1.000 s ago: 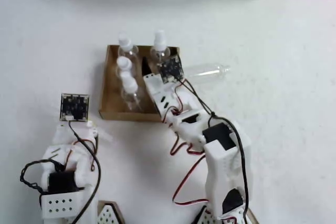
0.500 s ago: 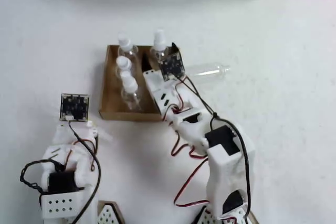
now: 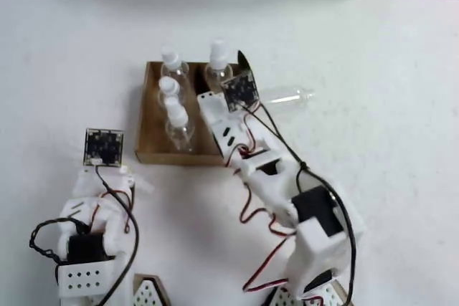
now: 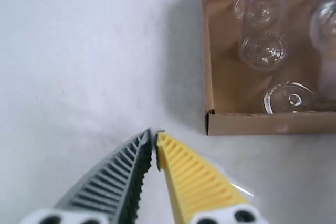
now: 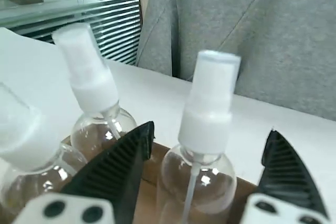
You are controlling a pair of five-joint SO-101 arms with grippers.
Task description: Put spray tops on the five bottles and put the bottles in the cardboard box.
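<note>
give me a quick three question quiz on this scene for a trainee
1. How many bottles stand in the cardboard box?
2. True or false: the left gripper is shut with nothing in it.
3. The fifth bottle is: A) lying on the table beside the box, B) held in a gripper, C) standing upright on the table.
Key: 1 four; 2 true; 3 A.
</note>
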